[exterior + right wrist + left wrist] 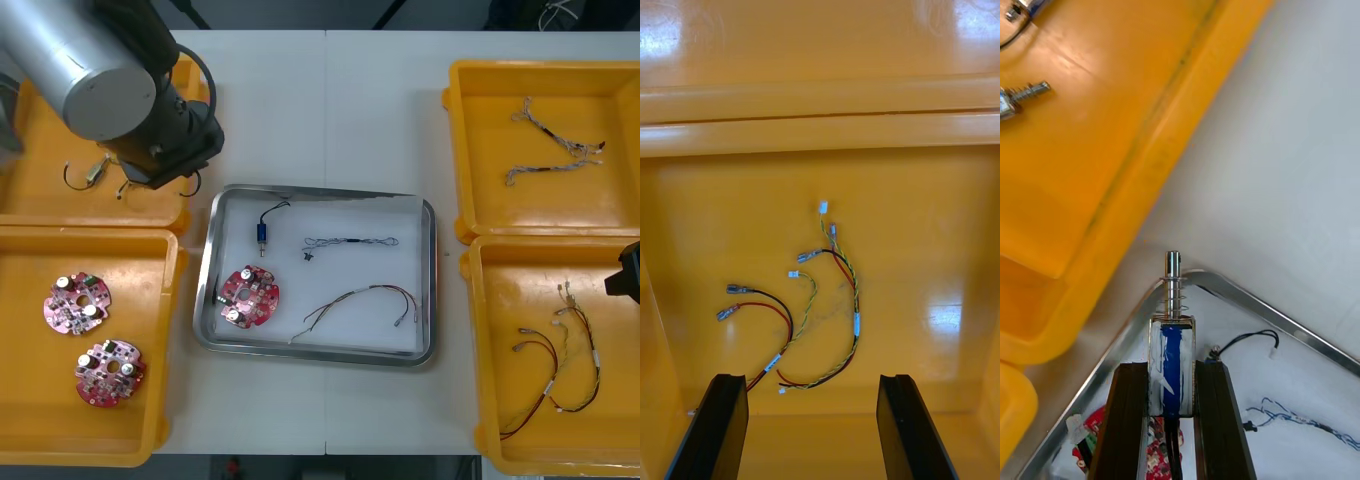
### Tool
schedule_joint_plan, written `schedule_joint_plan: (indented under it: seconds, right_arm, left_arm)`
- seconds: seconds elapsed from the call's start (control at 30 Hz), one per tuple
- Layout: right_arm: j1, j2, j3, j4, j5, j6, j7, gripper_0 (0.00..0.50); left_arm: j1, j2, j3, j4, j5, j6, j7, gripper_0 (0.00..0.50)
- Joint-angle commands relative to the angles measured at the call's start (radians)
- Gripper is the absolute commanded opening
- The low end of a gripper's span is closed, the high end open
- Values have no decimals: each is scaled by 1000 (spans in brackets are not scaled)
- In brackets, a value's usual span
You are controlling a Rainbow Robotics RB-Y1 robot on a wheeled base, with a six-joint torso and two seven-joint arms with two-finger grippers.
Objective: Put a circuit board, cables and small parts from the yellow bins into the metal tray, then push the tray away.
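My left gripper (1170, 369) is shut on a small metal part (1172, 337) with a blue wrap and a spring pin, held above the far left corner of the metal tray (1247, 300). In the front view the left gripper (160, 160) hangs over the edge of the far left bin (50, 205). Inside the tray (425, 290) lie a red circuit board (249, 296), a small metal part on a black lead (262, 232), a blue and white cable (350, 242) and a red and yellow cable (360, 303). My right gripper (812, 379) stands open above red and yellow cables (812, 315).
The far left bin holds small metal parts (95, 170). Two circuit boards (77, 303) (108, 373) lie in the near left bin (165, 340). Twisted cables (555, 150) are in the far right bin (460, 120). The right gripper (625, 272) sits over the near right bin (480, 350).
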State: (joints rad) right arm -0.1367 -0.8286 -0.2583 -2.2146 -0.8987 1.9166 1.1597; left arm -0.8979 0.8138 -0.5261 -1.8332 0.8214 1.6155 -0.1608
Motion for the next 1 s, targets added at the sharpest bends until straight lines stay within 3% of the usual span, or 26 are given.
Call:
schedule_joint_plan:
  seconds: [0.03,0.17,0.6,1.0]
  right_arm:
    - [12,-35,-27,-27,-6,-1,8,500]
    - [12,-35,-27,-27,-6,-1,8,500]
    - [12,-35,-27,-27,-6,-1,8,500]
    - [12,-35,-27,-27,-6,-1,8,500]
  left_arm:
    - [1,-53,-54,-70,-62,12,145,0]
    - [13,-93,-89,-93,-119,12,185,0]
    - [109,-248,-229,-124,-406,9,239,0]
    - [136,-315,-308,-121,-556,-22,251,0]
